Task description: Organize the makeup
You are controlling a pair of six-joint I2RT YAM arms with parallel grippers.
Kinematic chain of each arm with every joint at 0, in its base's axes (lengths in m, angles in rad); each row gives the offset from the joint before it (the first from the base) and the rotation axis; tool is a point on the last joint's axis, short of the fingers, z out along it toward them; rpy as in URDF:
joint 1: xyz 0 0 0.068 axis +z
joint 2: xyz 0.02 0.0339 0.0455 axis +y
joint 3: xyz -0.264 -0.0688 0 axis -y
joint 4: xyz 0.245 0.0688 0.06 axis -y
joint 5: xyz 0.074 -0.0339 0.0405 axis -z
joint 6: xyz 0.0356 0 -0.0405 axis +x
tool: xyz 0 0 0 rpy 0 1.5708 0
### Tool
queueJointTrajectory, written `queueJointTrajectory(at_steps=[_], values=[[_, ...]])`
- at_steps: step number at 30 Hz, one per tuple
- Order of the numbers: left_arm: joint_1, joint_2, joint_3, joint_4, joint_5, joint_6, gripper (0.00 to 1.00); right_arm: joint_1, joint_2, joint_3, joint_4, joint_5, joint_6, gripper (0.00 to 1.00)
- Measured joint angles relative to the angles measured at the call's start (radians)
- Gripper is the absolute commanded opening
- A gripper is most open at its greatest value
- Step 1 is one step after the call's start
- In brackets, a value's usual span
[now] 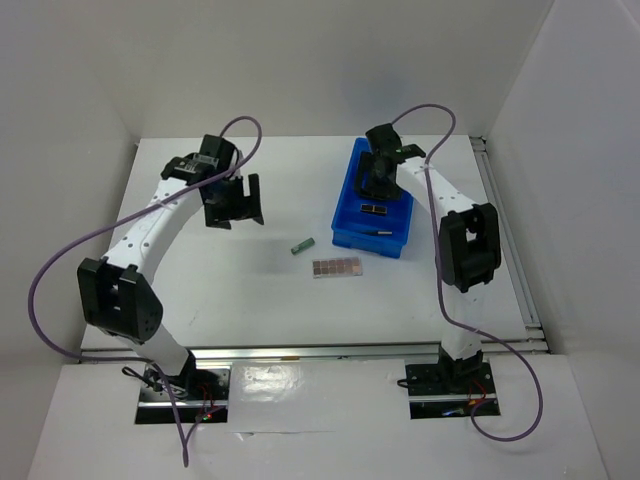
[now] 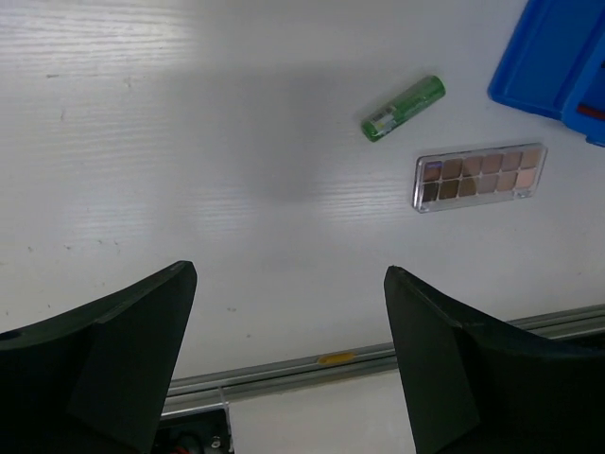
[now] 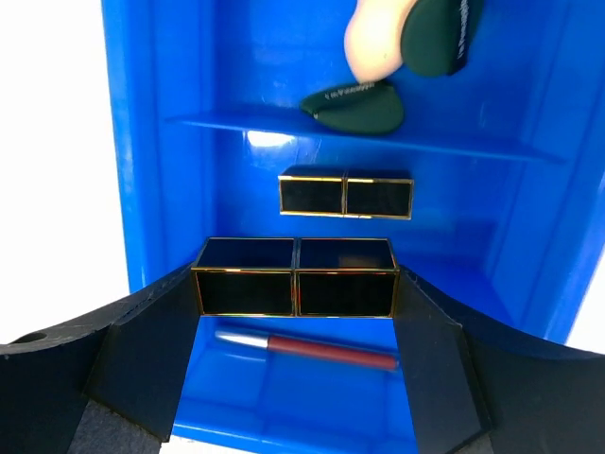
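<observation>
Palette: the brown-pink rectangular palette strip (image 2: pixel 480 176) is lying on the white desk (image 2: pixel 189 142), outside the bin. Being flat, it is risking a scraped, missed pick.
Green tube: the small green cylindrical tube (image 2: pixel 404 108) is lying just beyond the palette and is liable to roll if nudged.
Left jaws: the left gripper (image 2: pixel 288 312) is hovering wide open, holding nothing.
Right jaws: the right gripper (image 3: pixel 296 303) is seemingly gripping a black-gold square lipstick tube (image 3: pixel 295 276) end to end over the blue plastic compartment bin (image 3: pixel 142 142).
Risk: that slim end hold is inviting a pivot or a drop onto the dark-red pencil (image 3: pixel 326 352) below.
Farther in: a matching black-gold tube (image 3: pixel 346 196) is narrowing the landing space.
</observation>
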Motion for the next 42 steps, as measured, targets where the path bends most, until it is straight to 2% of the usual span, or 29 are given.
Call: queueJointTrajectory(at_steps=[5, 6, 9, 14, 18, 21, 22, 24, 29, 33, 37, 42], values=[[-0.060, 0.047, 0.082, -0.014, -0.006, 0.019, 0.95, -0.003, 0.008, -0.017, 0.003, -0.012, 0.008, 0.68], [-0.070, 0.050, 0.086, -0.016, -0.010, 0.025, 0.95, -0.003, 0.013, -0.017, 0.004, -0.013, 0.010, 0.75], [-0.087, 0.051, 0.089, -0.030, -0.024, 0.028, 0.96, -0.003, 0.026, -0.017, 0.005, -0.016, 0.014, 0.90], [-0.092, 0.051, 0.089, -0.044, -0.040, 0.028, 0.96, -0.003, 0.035, -0.015, 0.005, -0.021, 0.013, 0.99], [-0.092, 0.056, 0.117, -0.062, -0.061, 0.028, 0.96, -0.002, 0.034, -0.010, 0.005, -0.017, 0.010, 0.97], [-0.092, 0.058, 0.156, -0.070, -0.087, 0.028, 0.96, 0.010, 0.019, -0.010, 0.008, 0.019, -0.007, 0.73], [-0.092, 0.058, 0.172, -0.071, -0.103, 0.027, 0.96, 0.024, 0.007, -0.010, 0.014, 0.039, -0.019, 0.57], [-0.092, 0.054, 0.187, -0.070, -0.146, 0.014, 0.96, 0.068, -0.019, -0.010, 0.028, 0.071, -0.040, 0.47], [-0.085, -0.014, 0.167, -0.062, -0.279, -0.057, 0.97, 0.275, -0.058, 0.023, 0.047, 0.085, -0.056, 0.47], [-0.057, -0.181, 0.075, -0.012, -0.347, -0.095, 0.97, 0.425, -0.035, 0.046, 0.037, 0.041, -0.027, 0.58], [-0.045, -0.288, 0.057, -0.002, -0.396, -0.109, 0.97, 0.459, 0.010, 0.045, 0.026, -0.046, 0.065, 0.66], [-0.042, -0.290, 0.055, 0.001, -0.424, -0.110, 0.97, 0.441, 0.069, 0.024, 0.017, -0.079, 0.193, 0.70]])
